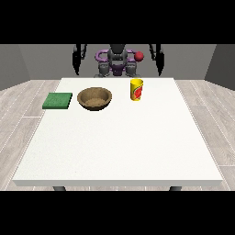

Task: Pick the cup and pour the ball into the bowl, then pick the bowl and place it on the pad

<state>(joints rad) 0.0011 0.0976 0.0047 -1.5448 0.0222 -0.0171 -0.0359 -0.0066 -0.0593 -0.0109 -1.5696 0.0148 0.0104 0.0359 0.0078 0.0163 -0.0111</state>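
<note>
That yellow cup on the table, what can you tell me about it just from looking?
The cup is yellow with a red mark on its side and looks like plastic. It stands upright on the white table, mouth up, toward the far edge near the robot. The brown bowl sits apart at its left in the view. Nothing touches the cup, and its inside cannot be seen.

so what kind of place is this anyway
Probably a bare robot test room, not a home: a large white table on grey plank flooring between plain grey walls, holding only a green pad, a wooden bowl and a yellow cup.
</note>
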